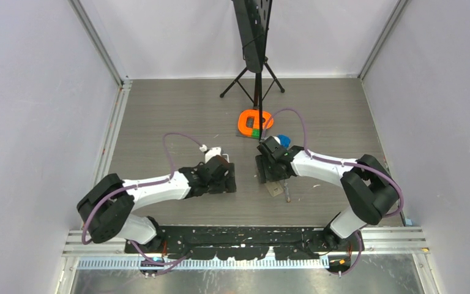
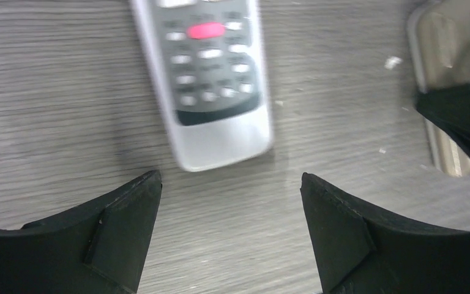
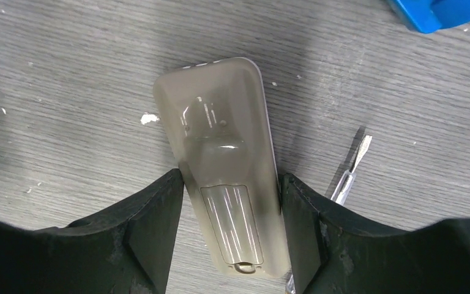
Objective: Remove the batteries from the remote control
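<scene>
Clamping beige remote [image 3: 220, 141] at lower centre, R gripper [image 3: 232, 184] is steadying it for unloading; L gripper [image 2: 229, 184] is hanging wide open, empty.

The top camera looks steeply down from above and behind the bases onto the whole table [image 1: 177, 104], far enough back to take in the left arm [image 1: 153, 190] and the right arm [image 1: 330, 165]. Each wrist camera hangs close over the wood and looks down past its own fingers, the left fingers [image 2: 116, 239] framing a silver remote [image 2: 211, 79], the right fingers [image 3: 153, 226] flanking a beige remote [image 3: 226, 153]. The beige remote's edge also shows at the right border of the left wrist view, and both remotes appear small in the top view.
</scene>
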`<action>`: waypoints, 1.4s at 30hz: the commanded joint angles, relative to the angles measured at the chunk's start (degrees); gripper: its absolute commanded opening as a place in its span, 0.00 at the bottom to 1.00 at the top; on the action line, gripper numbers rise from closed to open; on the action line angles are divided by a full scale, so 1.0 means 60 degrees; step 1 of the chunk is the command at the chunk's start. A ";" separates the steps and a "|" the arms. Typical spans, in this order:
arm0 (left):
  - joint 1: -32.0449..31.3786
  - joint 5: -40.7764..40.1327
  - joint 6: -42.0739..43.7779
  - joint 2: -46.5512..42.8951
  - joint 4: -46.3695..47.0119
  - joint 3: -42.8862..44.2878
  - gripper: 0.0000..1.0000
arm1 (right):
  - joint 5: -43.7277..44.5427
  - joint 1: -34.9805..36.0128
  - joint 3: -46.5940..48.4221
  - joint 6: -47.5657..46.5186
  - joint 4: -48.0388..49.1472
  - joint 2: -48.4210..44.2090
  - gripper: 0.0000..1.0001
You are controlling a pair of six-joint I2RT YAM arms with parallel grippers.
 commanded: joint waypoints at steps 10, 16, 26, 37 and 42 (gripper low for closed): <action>0.1032 -0.1143 0.0791 -0.1476 -0.1706 -0.0240 0.93 | -0.0889 0.1864 0.0619 -0.1455 0.0457 0.0738 0.45; 0.1047 -0.1155 0.0832 -0.2332 -0.2040 -0.0151 0.96 | -0.2575 0.2272 0.0541 -0.3224 0.0608 0.0562 0.45; 0.1047 -0.0329 0.1122 -0.4096 -0.1562 -0.0900 0.98 | -0.3236 0.2287 0.1373 -0.4564 -0.0617 0.0425 0.62; 0.1047 0.1409 0.1410 -0.4084 -0.0089 -0.1446 0.96 | -0.0729 0.2287 0.0850 -0.2704 -0.1275 -0.1606 0.80; 0.1034 0.2608 0.1816 -0.3474 0.0986 -0.1310 0.94 | 0.1086 0.2291 0.0062 0.1282 -0.1074 -0.3302 0.72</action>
